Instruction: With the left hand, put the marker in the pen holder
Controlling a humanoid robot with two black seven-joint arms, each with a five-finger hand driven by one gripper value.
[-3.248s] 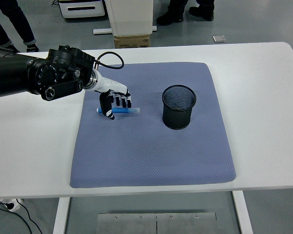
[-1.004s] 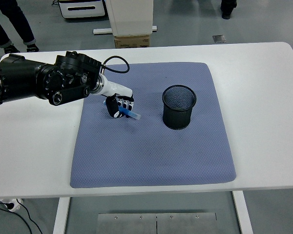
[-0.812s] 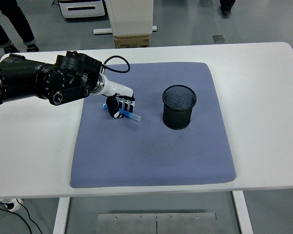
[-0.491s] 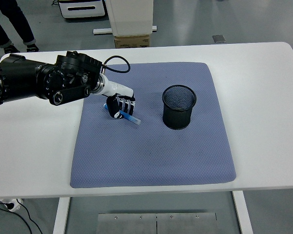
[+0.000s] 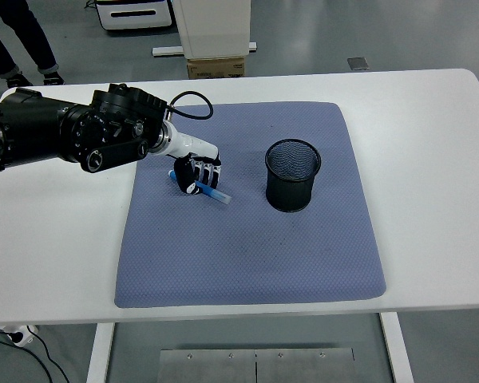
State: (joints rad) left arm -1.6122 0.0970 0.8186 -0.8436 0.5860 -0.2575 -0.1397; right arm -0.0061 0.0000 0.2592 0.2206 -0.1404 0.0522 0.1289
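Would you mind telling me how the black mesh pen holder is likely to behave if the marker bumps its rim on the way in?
The pen holder looks like thin wire mesh, so it is probably light and may slide on the blue mat. It stands upright, taller than wide, and looks empty, so a sideways knock could tip it. The marker sits tilted in the left robot hand, so a glancing hit seems plausible.

You are looking at a smooth, matt white worktop (image 5: 431, 120) carrying a blue-grey woven cloth mat (image 5: 247, 239) with a fine dimpled texture. The pen holder (image 5: 292, 175) is showing black wire mesh; the marker (image 5: 209, 190) is gleaming like glossy blue plastic.
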